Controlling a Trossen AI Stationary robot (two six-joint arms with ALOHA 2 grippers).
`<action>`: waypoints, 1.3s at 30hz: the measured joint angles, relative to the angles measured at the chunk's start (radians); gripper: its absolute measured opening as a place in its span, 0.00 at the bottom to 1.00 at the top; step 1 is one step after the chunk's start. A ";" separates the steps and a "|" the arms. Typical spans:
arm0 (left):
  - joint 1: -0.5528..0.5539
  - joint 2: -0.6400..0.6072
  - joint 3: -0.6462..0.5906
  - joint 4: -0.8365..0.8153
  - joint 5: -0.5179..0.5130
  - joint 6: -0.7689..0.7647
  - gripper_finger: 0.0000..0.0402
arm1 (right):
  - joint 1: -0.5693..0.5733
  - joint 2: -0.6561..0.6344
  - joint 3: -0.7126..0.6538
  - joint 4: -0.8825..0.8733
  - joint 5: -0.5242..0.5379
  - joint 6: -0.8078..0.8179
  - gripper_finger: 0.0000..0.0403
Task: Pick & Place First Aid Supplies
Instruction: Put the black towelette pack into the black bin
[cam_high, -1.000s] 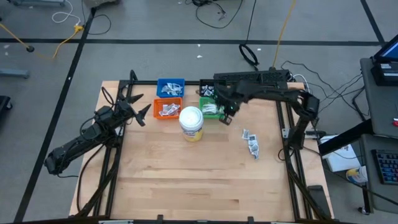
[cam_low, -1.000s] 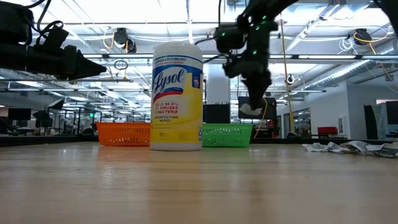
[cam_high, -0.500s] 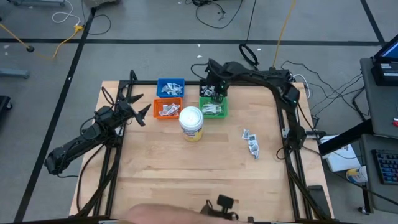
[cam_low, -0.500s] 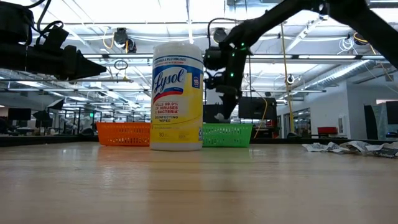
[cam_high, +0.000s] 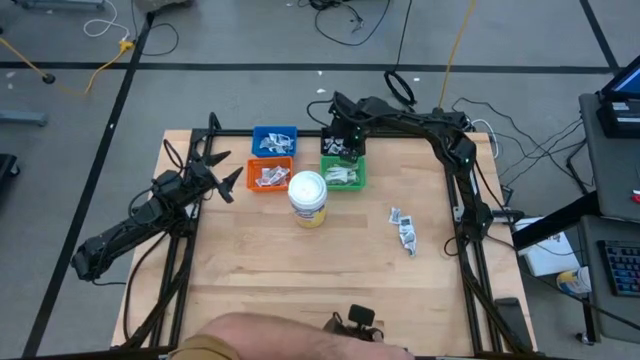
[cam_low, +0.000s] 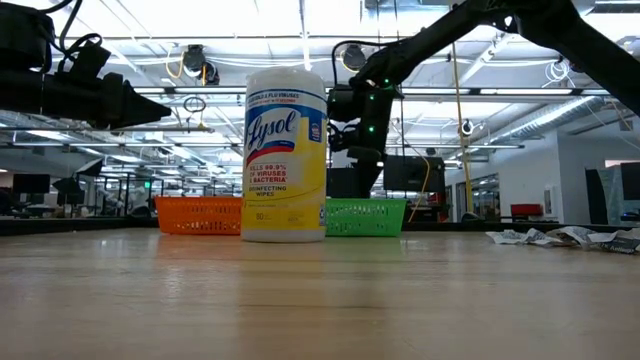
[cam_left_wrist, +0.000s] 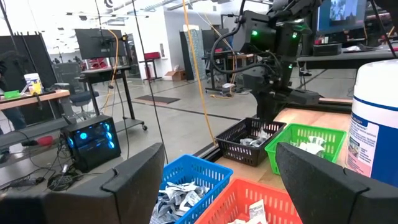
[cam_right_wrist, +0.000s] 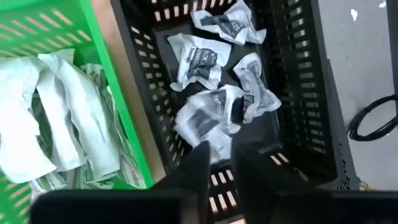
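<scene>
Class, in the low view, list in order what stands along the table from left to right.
Orange bin → wipes jar → green bin → loose packets.

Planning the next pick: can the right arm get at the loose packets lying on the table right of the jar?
Probably yes. The loose packets lie on bare table on that arm's side, with nothing standing around them; the right gripper hangs over the black bin.

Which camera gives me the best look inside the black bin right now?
The right wrist view: it looks straight down into the black bin, showing several packets. The high view has the right pincer over it, the left wrist view sees it side-on, and the low view hides it.
</scene>
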 joint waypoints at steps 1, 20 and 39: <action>0.000 0.000 0.000 0.000 0.000 0.000 0.77 | -0.002 0.000 0.000 0.000 0.000 0.002 0.17; 0.000 0.000 0.000 0.000 0.000 0.000 0.77 | -0.002 0.000 0.000 0.006 0.006 0.631 0.45; 0.000 0.000 0.000 0.000 0.000 0.000 0.77 | 0.114 -0.370 -0.448 0.103 0.160 1.093 0.44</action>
